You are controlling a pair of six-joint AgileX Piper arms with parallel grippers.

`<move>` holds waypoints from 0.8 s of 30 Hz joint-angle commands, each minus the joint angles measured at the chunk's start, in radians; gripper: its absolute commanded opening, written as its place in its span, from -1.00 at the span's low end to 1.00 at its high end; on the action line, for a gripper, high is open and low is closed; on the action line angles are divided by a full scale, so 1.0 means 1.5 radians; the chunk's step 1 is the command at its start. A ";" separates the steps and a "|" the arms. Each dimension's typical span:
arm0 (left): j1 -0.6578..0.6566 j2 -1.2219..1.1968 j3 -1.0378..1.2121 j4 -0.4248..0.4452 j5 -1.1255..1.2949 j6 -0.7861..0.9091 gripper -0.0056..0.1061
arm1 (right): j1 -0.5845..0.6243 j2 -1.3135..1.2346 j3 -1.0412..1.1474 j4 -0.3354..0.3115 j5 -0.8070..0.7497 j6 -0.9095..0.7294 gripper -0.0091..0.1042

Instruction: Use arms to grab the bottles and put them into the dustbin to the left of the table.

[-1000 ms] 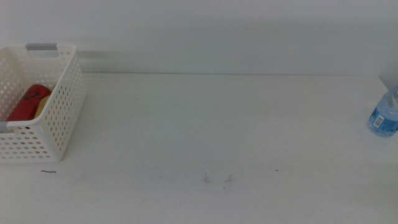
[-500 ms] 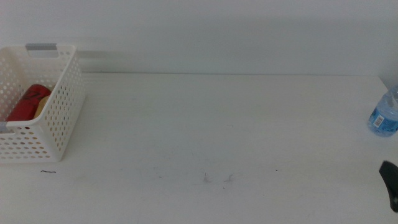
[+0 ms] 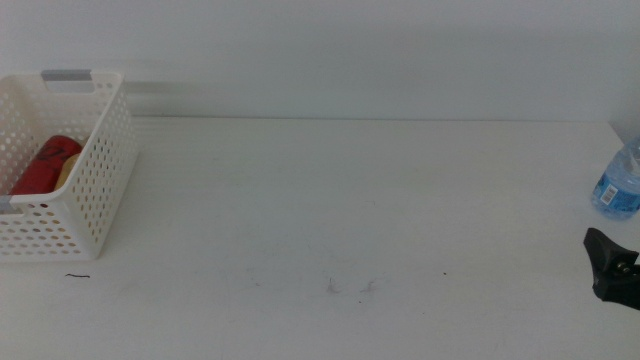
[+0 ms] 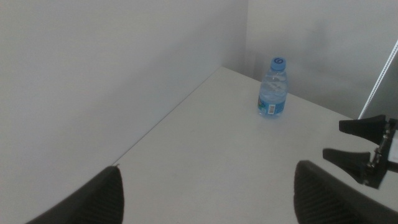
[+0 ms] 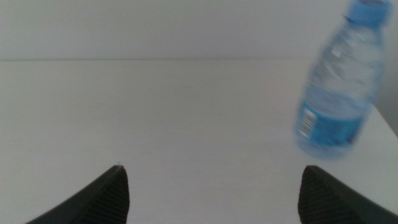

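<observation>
Reaching in at the table's right edge, the right pincer is hovering with jaws spread, near the upright water bottle but not touching. The left pincer is waiting, jaws apart. The red can is lying inside the dustbin at far left.

We see a plain white table with a few faint dark scuff marks, and on its left a white dustbin whose sides carry a regular pattern of small round holes under a grey handle strip, with a red can and a bit of yellow showing inside. The water bottle is clear with a blue cap and a blue label printed with small white patches. We see both the right gripper and the left gripper as solid black, without markings.
</observation>
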 commanded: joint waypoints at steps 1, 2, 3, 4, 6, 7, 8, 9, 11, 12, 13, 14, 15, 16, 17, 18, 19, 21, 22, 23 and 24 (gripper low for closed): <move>-0.002 -0.002 -0.003 -0.002 -0.009 0.000 0.78 | -0.002 0.040 -0.004 0.075 -0.048 -0.021 0.72; -0.002 -0.002 -0.003 -0.002 -0.009 0.000 0.78 | -0.002 0.054 -0.004 0.109 -0.063 -0.030 0.72; -0.002 -0.002 -0.003 -0.002 -0.009 0.000 0.78 | -0.002 0.066 -0.004 0.141 -0.078 -0.047 0.72; -0.002 -0.002 -0.003 -0.002 -0.009 0.000 0.78 | -0.002 0.076 -0.004 0.162 -0.098 -0.064 0.72; -0.002 -0.002 -0.003 -0.002 -0.009 0.000 0.78 | -0.011 0.101 -0.004 0.208 -0.158 -0.085 0.72; -0.002 -0.002 -0.003 -0.003 -0.009 0.000 0.78 | -0.018 0.114 -0.004 0.209 -0.186 -0.084 0.72; -0.002 -0.002 -0.003 -0.001 -0.009 0.000 0.78 | -0.024 0.132 -0.004 0.206 -0.210 -0.073 0.72; -0.002 -0.002 -0.002 0.004 -0.009 0.000 0.78 | -0.025 0.150 -0.004 0.206 -0.228 -0.066 0.72; -0.002 -0.002 -0.002 0.020 -0.009 0.000 0.78 | -0.025 0.185 -0.004 0.206 -0.259 -0.065 0.72; -0.002 -0.002 -0.002 0.023 -0.009 0.000 0.78 | -0.025 0.207 -0.004 0.201 -0.279 -0.065 0.72; -0.002 -0.002 -0.002 0.021 -0.009 0.000 0.78 | -0.025 0.229 -0.005 0.201 -0.297 -0.065 0.72; -0.002 -0.002 -0.002 0.021 -0.009 0.000 0.78 | -0.025 0.253 -0.007 0.201 -0.318 -0.065 0.72; -0.002 -0.002 -0.002 0.021 -0.009 0.000 0.78 | -0.027 0.276 -0.015 0.201 -0.328 -0.068 0.72; -0.002 -0.002 -0.002 0.021 -0.011 0.000 0.78 | -0.028 0.294 -0.025 0.201 -0.334 -0.073 0.72; -0.002 -0.002 -0.002 0.021 -0.014 0.000 0.78 | -0.028 0.316 -0.037 0.203 -0.336 -0.078 0.72; -0.002 -0.002 -0.002 0.021 -0.016 0.000 0.78 | -0.028 0.337 -0.051 0.203 -0.336 -0.089 0.72; -0.002 -0.002 -0.002 0.021 -0.020 0.000 0.78 | -0.028 0.354 -0.063 0.203 -0.336 -0.093 0.72; -0.002 -0.002 -0.002 0.021 -0.029 0.000 0.78 | -0.028 0.395 -0.097 0.203 -0.336 -0.106 0.72; -0.002 -0.002 -0.002 0.021 -0.035 0.000 0.78 | -0.028 0.415 -0.115 0.203 -0.336 -0.113 0.72; -0.002 -0.002 -0.002 0.021 -0.040 0.000 0.78 | -0.028 0.432 -0.130 0.207 -0.336 -0.121 0.72; -0.002 -0.002 -0.002 0.021 -0.045 0.000 0.78 | -0.028 0.451 -0.149 0.215 -0.334 -0.130 0.72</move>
